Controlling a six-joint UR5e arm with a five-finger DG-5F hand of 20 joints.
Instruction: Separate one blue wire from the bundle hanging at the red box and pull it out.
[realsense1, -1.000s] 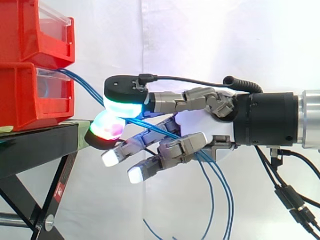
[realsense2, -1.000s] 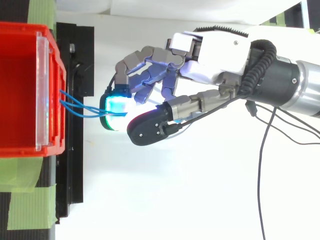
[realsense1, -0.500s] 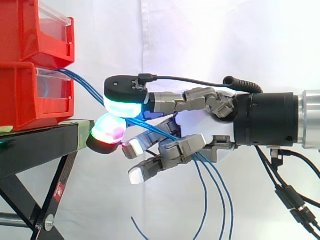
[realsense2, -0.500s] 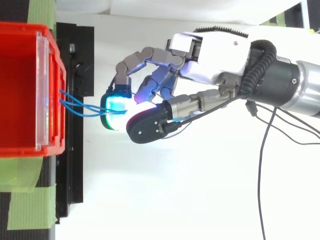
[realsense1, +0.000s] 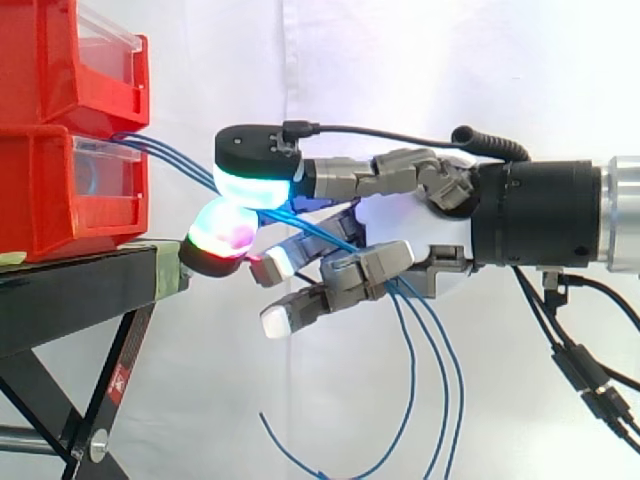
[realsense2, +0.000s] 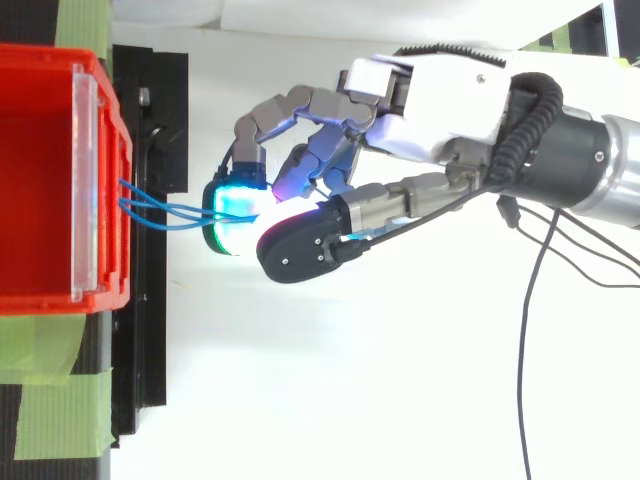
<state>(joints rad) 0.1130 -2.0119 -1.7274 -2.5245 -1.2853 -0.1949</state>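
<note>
At the left edge, the upper red bin (realsense1: 60, 70) is sitting on the lower red bin (realsense1: 50, 200), which is resting on the black counter (realsense1: 70, 290). The bundle of blue wires (realsense1: 170, 160) is emerging at the top front of the lower red bin, above its clear panel (realsense1: 105, 175); what else the bins are holding cannot be determined. Moving right, the wires are sloping down into the hand (realsense1: 400, 225), which is pinching them between two glowing pads (realsense1: 255, 185), one above and one below. Several strands are being clamped. Beyond the palm, the loose ends are hanging down in loops. Judged step: separation at the pinch. The next move is lifting the clamped strands up and slightly rightward, away from the bin.
</note>
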